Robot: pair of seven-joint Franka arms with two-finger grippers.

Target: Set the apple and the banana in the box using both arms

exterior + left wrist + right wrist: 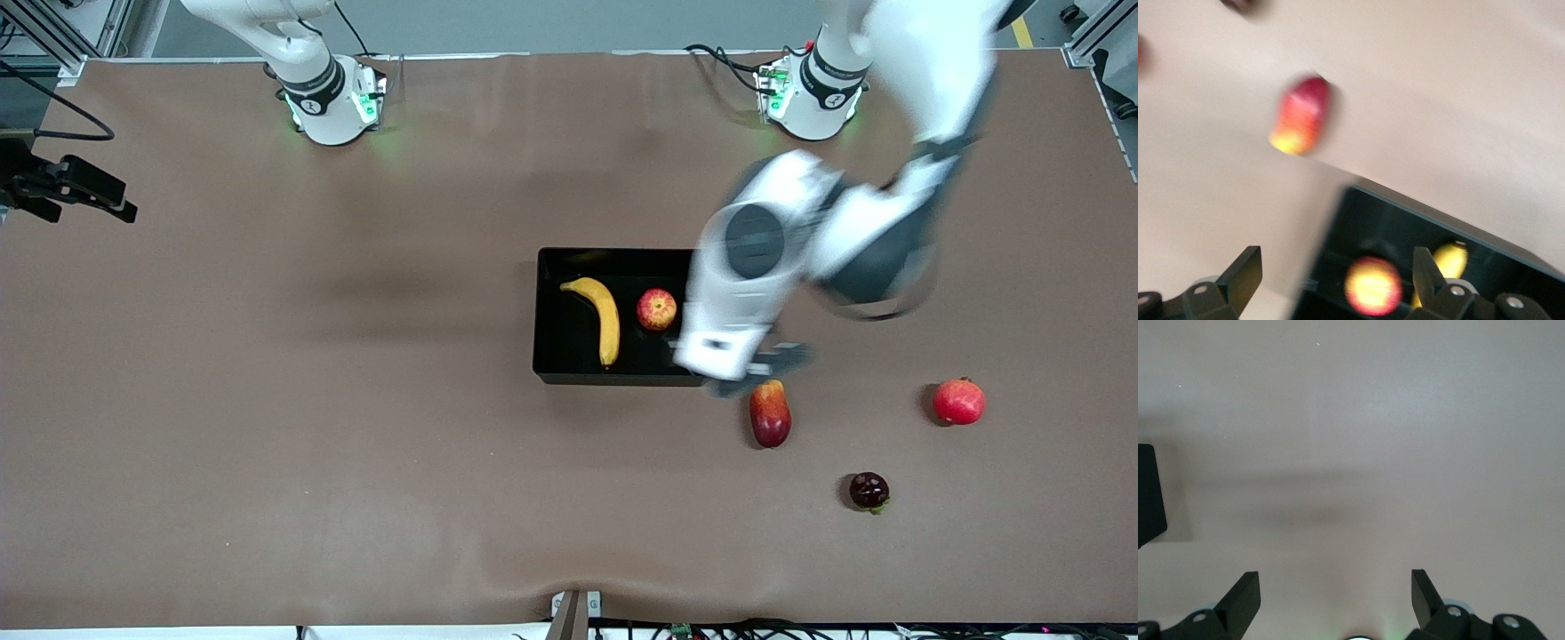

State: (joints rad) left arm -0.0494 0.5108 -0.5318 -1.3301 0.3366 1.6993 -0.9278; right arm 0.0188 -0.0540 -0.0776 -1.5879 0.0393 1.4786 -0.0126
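Observation:
The banana (605, 318) and the apple (656, 309) lie side by side in the black box (569, 348) at mid-table. My left gripper (756, 372) is open and empty, in the air over the box's wall at the left arm's end. In the left wrist view the open gripper (1336, 263) hangs over that wall, with the apple (1371, 285), the banana's tip (1450, 259) and the box (1405, 220) below. My right gripper (1336, 583) is open and empty over bare table and shows at the left edge of the front view.
A red-yellow mango-like fruit (770, 413) lies just outside the box, nearer the front camera. A round red fruit with a crown (959, 401) and a small dark fruit (869, 491) lie toward the left arm's end. A black corner (1148, 493) shows in the right wrist view.

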